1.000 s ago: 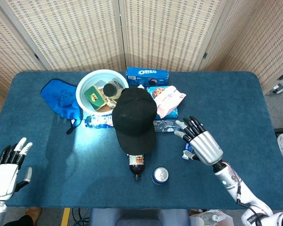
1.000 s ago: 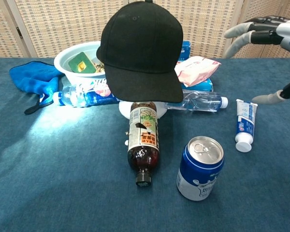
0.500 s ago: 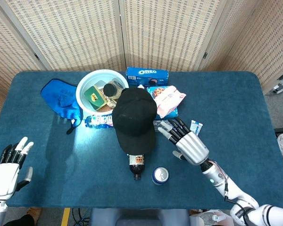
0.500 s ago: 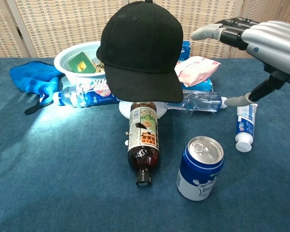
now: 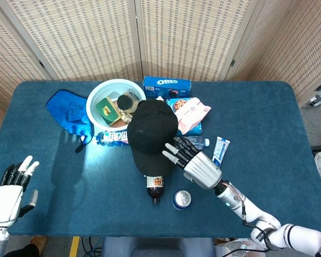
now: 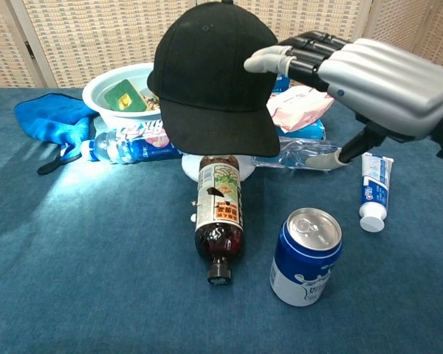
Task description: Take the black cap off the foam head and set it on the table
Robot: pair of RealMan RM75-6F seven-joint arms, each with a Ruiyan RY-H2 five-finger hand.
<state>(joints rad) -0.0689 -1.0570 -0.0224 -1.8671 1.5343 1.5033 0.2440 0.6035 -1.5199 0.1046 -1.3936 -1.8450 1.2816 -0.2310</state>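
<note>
While one black cap [image 6: 213, 74] sits, three bottles [image 6: 218, 217] lie nearby.

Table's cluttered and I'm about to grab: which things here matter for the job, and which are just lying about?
For the job: black cap, the foam head under it (hidden), right hand open at the cap.

Lying about: brown bottle, blue can, toothpaste tube, white bowl, blue cloth, Oreo box.

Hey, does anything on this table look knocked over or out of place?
Yes. The brown bottle lies on its side in front of the cap, and a clear bottle lies flat behind the upright can.
</note>
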